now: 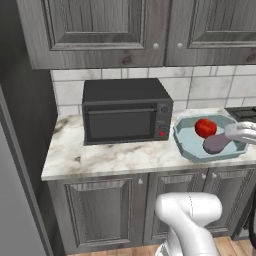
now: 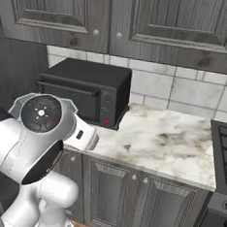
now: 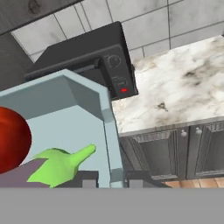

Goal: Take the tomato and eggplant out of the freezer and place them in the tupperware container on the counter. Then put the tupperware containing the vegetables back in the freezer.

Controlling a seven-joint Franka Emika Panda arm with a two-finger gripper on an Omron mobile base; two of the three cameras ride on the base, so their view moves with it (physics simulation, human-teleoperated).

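The pale blue tupperware container (image 1: 187, 145) is held up in the air in front of the white marbled counter (image 1: 115, 157), slightly tilted. Inside it lie the glossy red tomato (image 1: 205, 127) and the purple-grey eggplant (image 1: 216, 143). My gripper (image 1: 231, 134) reaches in from the right and is shut on the container's right rim. In the hand view the gripper (image 3: 110, 183) straddles the container wall (image 3: 107, 131), with the tomato (image 3: 11, 140) and the eggplant's green stem (image 3: 61, 164) close on the left. A tall grey surface (image 1: 7, 200) stands at the far left; I cannot tell if it is the freezer.
A black microwave (image 1: 125, 115) stands on the counter left of the container, against the tiled wall. A dark stovetop (image 2: 224, 154) borders the counter on the right. Dark grey cabinets hang above and stand below. My own arm (image 2: 35, 138) is in the lower left of the right base view.
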